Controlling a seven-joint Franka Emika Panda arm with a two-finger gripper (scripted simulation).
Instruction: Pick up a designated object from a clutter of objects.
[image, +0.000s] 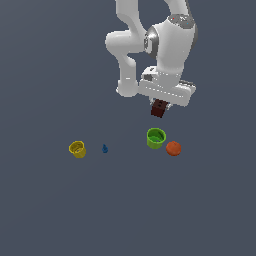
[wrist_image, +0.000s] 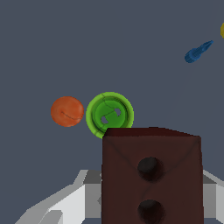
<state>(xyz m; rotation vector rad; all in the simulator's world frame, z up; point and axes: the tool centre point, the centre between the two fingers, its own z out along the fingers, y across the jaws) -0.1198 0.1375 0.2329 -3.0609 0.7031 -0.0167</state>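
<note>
Dark brown-red holed rectangular block (image: 159, 108), unmarked, is hanging clamped in the white pincer (image: 160, 106); below it are sitting a bright green cup (image: 156, 138) and an orange-red round object (image: 173, 148).

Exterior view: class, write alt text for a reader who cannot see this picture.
A white robot arm's gripper holds a dark brown block above a grey floor. Below lie a green cup, orange-red round object, blue piece and yellow cup.

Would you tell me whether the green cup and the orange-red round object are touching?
Apart: the wrist view shows bare floor between the green cup and orange-red round object.
</note>
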